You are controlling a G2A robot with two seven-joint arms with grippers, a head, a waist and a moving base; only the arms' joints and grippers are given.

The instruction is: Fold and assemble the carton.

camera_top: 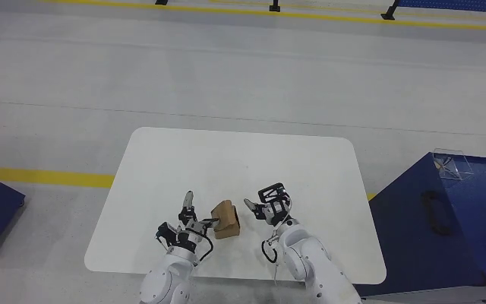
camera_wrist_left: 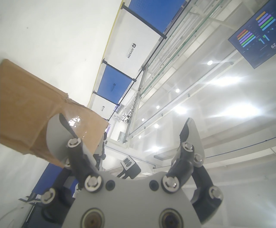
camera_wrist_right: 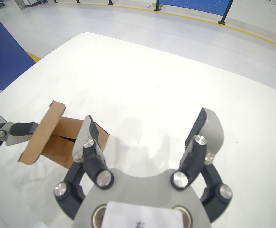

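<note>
A small brown carton [camera_top: 225, 219] lies on the white table [camera_top: 228, 152] near its front edge, between my two grippers. My left gripper [camera_top: 201, 210] is open just left of it; in the left wrist view one finger [camera_wrist_left: 62, 129] rests against the carton's [camera_wrist_left: 32, 108] side and the other points up at nothing. My right gripper [camera_top: 260, 196] is open just right of the carton, with nothing between its fingers. In the right wrist view the right gripper [camera_wrist_right: 146, 127] hovers over bare table [camera_wrist_right: 151, 75], and the carton [camera_wrist_right: 43, 138] shows one flap raised, with the left gripper's fingertip [camera_wrist_right: 20, 129] behind it.
A blue sloped structure [camera_top: 425, 220] stands close to the table's right edge, and a blue panel [camera_top: 7, 205] stands off its left side. The back half of the table is bare. Yellow floor lines and blue barriers [camera_wrist_right: 194, 4] lie farther off.
</note>
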